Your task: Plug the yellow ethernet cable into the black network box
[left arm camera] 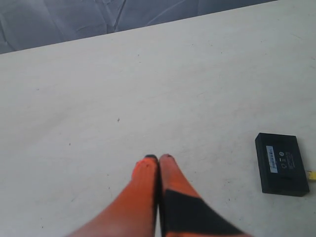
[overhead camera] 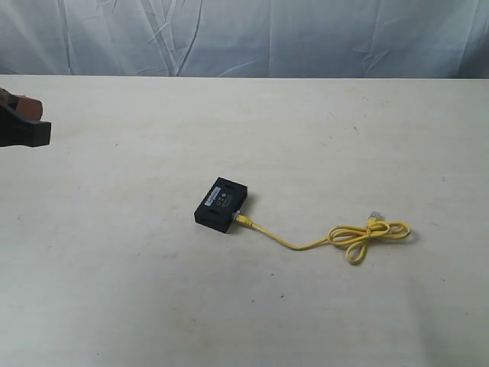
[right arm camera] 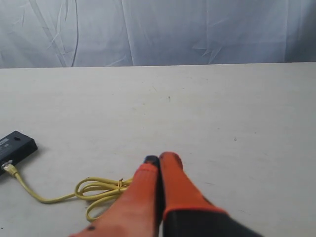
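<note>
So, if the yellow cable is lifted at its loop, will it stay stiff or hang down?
Probably floppy: the yellow ethernet cable lies in slack curves and a loop, so it should sag. One end meets the black network box, which looks small and light; pulling may drag it.

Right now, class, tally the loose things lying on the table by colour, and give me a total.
Yellow: 1, the yellow ethernet cable
Black: 1, the black network box
Total: 2
</note>
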`<state>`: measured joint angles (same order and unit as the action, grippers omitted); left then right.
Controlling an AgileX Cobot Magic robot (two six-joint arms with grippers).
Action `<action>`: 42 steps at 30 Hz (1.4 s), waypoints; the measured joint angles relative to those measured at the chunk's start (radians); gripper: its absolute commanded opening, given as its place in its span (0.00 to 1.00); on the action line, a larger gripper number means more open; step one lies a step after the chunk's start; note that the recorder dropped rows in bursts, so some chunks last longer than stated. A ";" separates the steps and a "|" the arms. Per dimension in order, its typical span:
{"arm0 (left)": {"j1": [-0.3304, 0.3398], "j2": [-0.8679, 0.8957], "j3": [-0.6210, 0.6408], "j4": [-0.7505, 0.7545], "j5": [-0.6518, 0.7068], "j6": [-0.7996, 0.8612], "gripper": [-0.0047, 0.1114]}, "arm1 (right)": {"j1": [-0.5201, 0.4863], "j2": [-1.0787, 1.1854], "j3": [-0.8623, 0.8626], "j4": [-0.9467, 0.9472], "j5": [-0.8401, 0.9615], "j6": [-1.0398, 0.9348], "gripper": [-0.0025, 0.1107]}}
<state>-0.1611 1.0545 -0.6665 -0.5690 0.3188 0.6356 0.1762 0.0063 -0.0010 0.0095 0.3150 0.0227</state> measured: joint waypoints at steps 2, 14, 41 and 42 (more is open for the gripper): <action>0.000 0.000 0.000 0.000 0.000 0.000 0.04 | 0.000 0.000 0.000 0.000 0.000 0.000 0.02; 0.000 0.000 0.000 0.000 0.000 0.000 0.04 | 0.000 0.000 0.000 0.000 0.001 -0.003 0.02; 0.164 -0.914 0.647 0.267 -0.113 0.000 0.04 | 0.002 0.000 0.000 0.000 0.002 -0.003 0.02; 0.164 -0.944 0.654 0.274 -0.113 0.002 0.04 | 0.002 0.000 0.000 0.000 0.002 -0.003 0.02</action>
<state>0.0029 0.1108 -0.0124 -0.2951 0.2058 0.6371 0.1786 0.0063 -0.0010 0.0095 0.3173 0.0196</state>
